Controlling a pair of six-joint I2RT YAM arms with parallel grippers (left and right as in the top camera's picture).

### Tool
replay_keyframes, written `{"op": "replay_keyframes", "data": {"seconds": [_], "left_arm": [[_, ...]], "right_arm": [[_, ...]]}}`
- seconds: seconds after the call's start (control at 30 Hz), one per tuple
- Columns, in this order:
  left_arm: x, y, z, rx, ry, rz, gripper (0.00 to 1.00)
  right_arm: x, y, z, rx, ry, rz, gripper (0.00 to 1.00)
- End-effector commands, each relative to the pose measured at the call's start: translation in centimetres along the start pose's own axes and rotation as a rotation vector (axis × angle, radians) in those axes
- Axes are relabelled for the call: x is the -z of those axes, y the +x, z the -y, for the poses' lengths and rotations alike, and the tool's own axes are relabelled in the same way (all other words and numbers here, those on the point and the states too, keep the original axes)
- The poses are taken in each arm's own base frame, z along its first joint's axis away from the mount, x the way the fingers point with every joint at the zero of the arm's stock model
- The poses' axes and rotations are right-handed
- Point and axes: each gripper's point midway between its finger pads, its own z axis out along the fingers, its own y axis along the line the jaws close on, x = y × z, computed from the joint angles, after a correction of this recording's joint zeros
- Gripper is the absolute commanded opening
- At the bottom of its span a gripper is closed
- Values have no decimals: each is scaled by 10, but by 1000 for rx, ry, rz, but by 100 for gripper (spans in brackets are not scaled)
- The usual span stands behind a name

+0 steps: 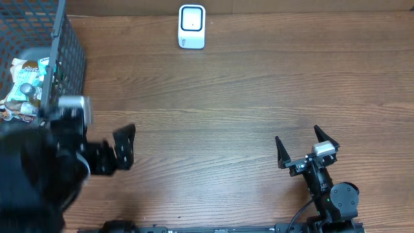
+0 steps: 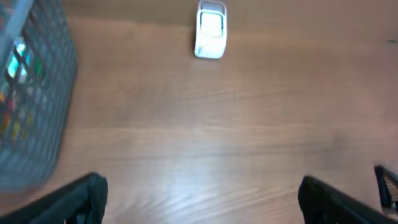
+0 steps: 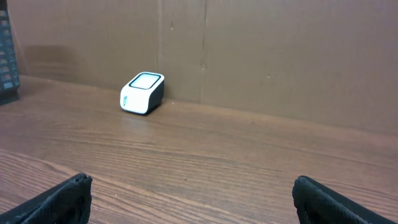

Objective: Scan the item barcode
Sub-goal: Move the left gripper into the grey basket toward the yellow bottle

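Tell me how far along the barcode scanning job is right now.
Done: nothing visible; the colourful snack packets lie in the grey mesh basket. In hand: nothing; the left gripper near the basket and the right gripper both have open, empty jaws. Left: pick a packet, then show its barcode to the small white box-shaped scanner at the far edge of the wooden table.

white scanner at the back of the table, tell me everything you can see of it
The scanner is a small white box with rounded corners, plastic by the look, dark along one side. Its sloped top holds a pale window with a dark rim. It stands upright on the wooden table, at the far edge close to the brown back wall. Nothing but the table touches it.
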Motion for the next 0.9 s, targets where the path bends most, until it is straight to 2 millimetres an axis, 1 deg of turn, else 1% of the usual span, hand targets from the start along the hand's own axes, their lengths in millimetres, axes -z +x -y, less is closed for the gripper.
{"op": "replay_keyframes", "data": {"seconds": [0.0, 0.07, 0.2, 0.27, 0.33, 0.37, 0.47, 0.57, 0.6, 0.73, 0.87], "left_arm": [[-20, -22, 3, -25, 12, -145, 100], [-41, -35, 0, -11, 7, -210, 100], [-82, -45, -5, 7, 14, -304, 100], [-100, -53, -9, 9, 6, -312, 100], [-113, -61, -15, 10, -8, -298, 100], [-117, -68, -22, 4, -39, -274, 100], [-114, -89, -50, 2, -168, -189, 100], [-101, -107, -79, 20, -291, -114, 100], [-96, -114, -94, 35, -342, -85, 100], [-81, -123, -140, 113, -451, -30, 100], [-67, -124, -183, 211, -537, 7, 100]], "right_arm": [[0, 2, 2, -2, 9, 3, 100], [0, 2, 2, -2, 9, 3, 100], [0, 2, 2, -2, 9, 3, 100], [0, 2, 2, -2, 9, 3, 100], [0, 2, 2, -2, 9, 3, 100], [0, 2, 2, -2, 9, 3, 100], [0, 2, 2, -2, 9, 3, 100], [0, 2, 2, -2, 9, 3, 100], [0, 2, 2, -2, 9, 3, 100], [0, 2, 2, -2, 9, 3, 100], [0, 2, 2, -2, 9, 3, 100]]}}
